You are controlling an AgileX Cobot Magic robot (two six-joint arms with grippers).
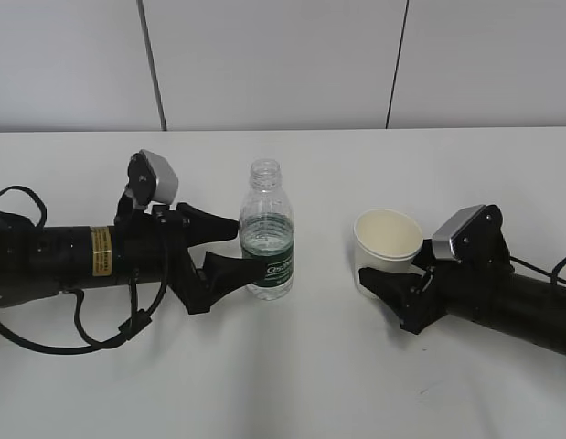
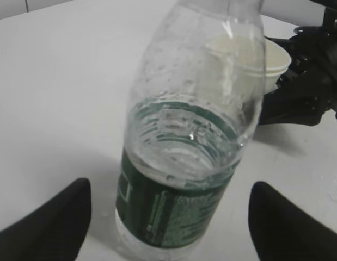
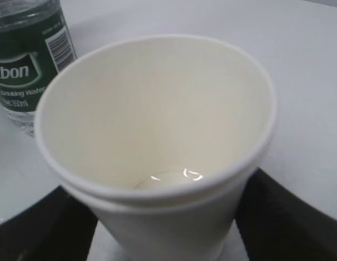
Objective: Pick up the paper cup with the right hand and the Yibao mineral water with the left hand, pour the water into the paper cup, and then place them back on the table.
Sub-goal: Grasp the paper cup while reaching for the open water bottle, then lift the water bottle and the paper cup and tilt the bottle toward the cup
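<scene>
The Yibao mineral water bottle (image 1: 266, 229), uncapped and about half full, stands upright on the white table (image 1: 292, 375). My left gripper (image 1: 239, 249) is open around its green label, with a gap on each side in the left wrist view (image 2: 168, 217). The paper cup (image 1: 388, 240) stands to the right of the bottle, with a little water glinting at its bottom (image 3: 173, 176). My right gripper (image 1: 388, 279) is closed on the cup's lower part, fingers (image 3: 277, 217) against its wall. The bottle also shows in the right wrist view (image 3: 26, 70), and the cup behind the bottle in the left wrist view (image 2: 274, 60).
A grey panelled wall (image 1: 283, 64) runs behind the table's far edge. Black cables (image 1: 81, 334) loop under the left arm. Bare white tabletop lies in front of both arms and between the bottle and the cup.
</scene>
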